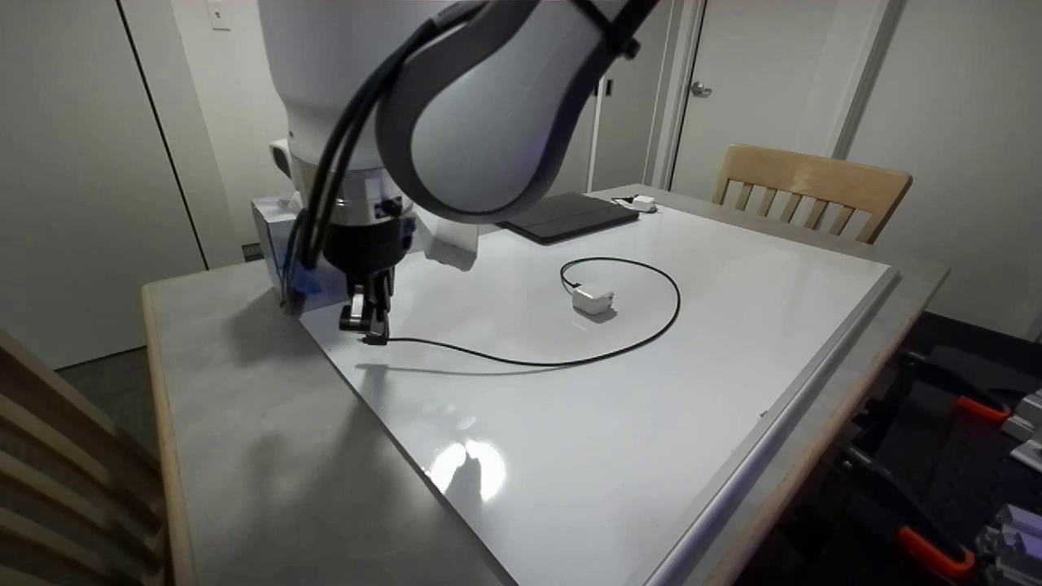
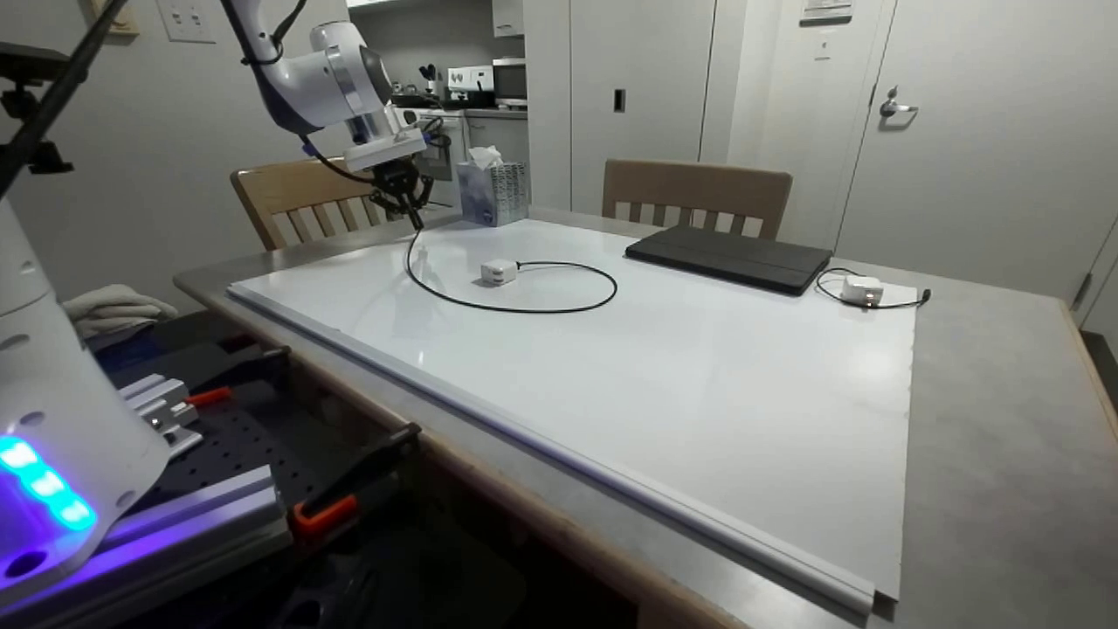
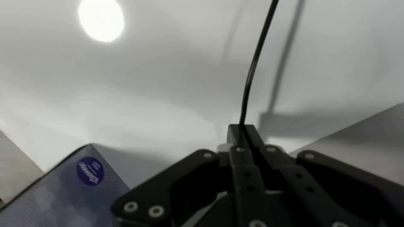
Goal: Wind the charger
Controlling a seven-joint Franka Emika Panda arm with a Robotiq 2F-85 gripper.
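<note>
Pinching the charger cable (image 3: 252,67), the hand (image 3: 241,127) near 1 tissue box (image 3: 69,201) labelled "Kleenex".

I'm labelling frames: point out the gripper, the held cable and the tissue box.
Gripper (image 3: 242,127): wrist view, between fingertips.
Cable (image 3: 253,62): wrist view, its visible stretch.
Tissue box (image 2: 504,193): in an exterior view, patterned side.
</note>
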